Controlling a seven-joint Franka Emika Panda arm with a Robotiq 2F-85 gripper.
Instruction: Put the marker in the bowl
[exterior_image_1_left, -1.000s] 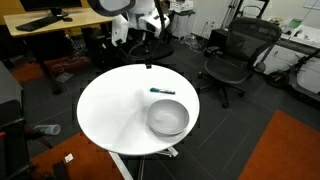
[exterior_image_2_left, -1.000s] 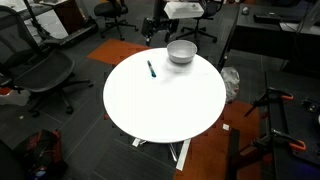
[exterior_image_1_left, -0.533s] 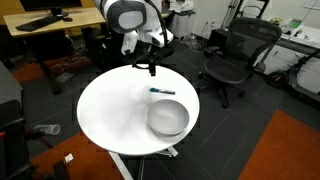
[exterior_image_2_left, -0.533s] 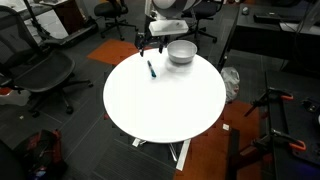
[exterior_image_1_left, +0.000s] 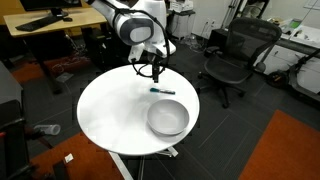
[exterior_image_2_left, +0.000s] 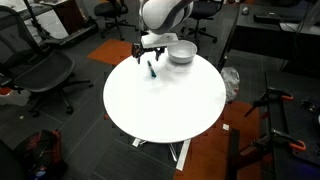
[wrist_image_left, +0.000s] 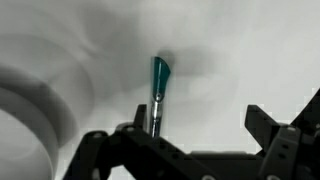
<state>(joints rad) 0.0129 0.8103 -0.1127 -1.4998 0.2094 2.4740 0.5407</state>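
Note:
The marker (exterior_image_1_left: 161, 90), thin with a dark body and a teal cap, lies on the round white table (exterior_image_1_left: 110, 120) beside the grey bowl (exterior_image_1_left: 167, 118). It also shows in an exterior view (exterior_image_2_left: 152, 69) left of the bowl (exterior_image_2_left: 181, 52). My gripper (exterior_image_1_left: 153, 68) hangs open just above the marker (wrist_image_left: 158, 92). In the wrist view the marker's dark end reaches toward the left finger of the gripper (wrist_image_left: 205, 125). The bowl's rim (wrist_image_left: 30, 110) curves in at the left of the wrist view. The bowl holds nothing.
Black office chairs (exterior_image_1_left: 235, 55) stand around the table, one at the far side (exterior_image_2_left: 40, 70). A desk with a keyboard and monitor (exterior_image_1_left: 40, 20) is behind the arm. An orange carpet patch (exterior_image_1_left: 285, 150) lies on the floor.
The arm has come forward from the table's far edge and lowered over the marker. The marker and bowl have not moved.

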